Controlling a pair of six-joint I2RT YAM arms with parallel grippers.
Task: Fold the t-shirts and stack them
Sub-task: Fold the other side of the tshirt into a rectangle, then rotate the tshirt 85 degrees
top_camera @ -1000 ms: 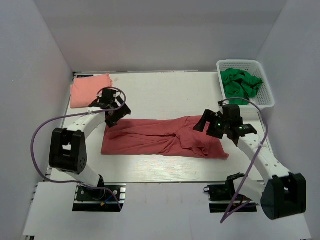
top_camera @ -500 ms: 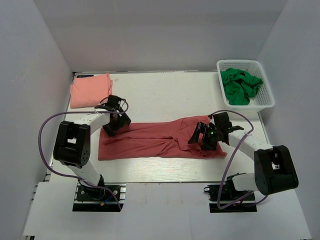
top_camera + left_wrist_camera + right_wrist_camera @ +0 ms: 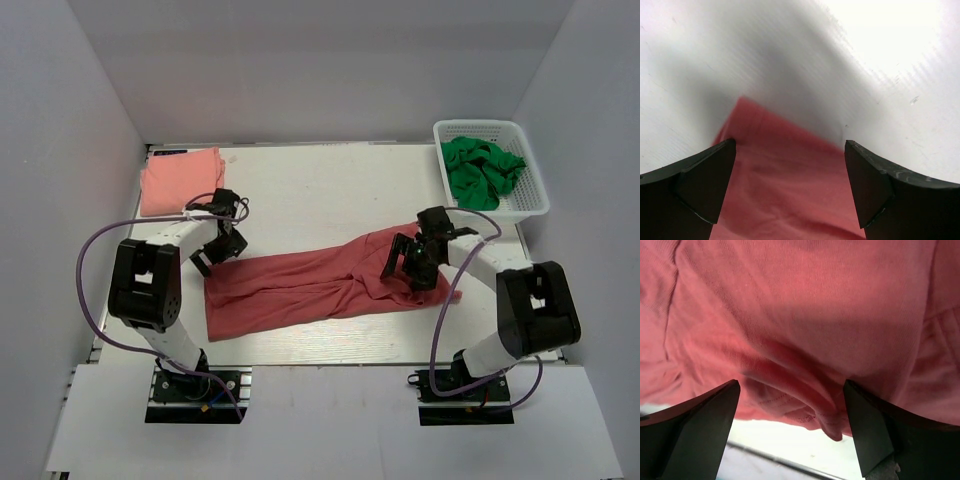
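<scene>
**Limp shirt, pinch the corners**

The large brick-red cloth t-shirt [image 3: 320,285] lies rumpled in a long band across the white table [image 3: 330,190]. I judge it light and floppy; I'd pinch its end corners. Left pincer [image 3: 790,165] and right pincer [image 3: 790,410] both gape, holding nothing.

Top view looks down on the whole table [image 3: 330,190]; wrist views sit close over the red shirt [image 3: 300,285].

Brick-red t-shirt [image 3: 785,190] cut off by left wrist view's lower edge; bench [image 3: 890,100] beyond it blurred. Right gripper [image 3: 402,268] covers part from above.
</scene>
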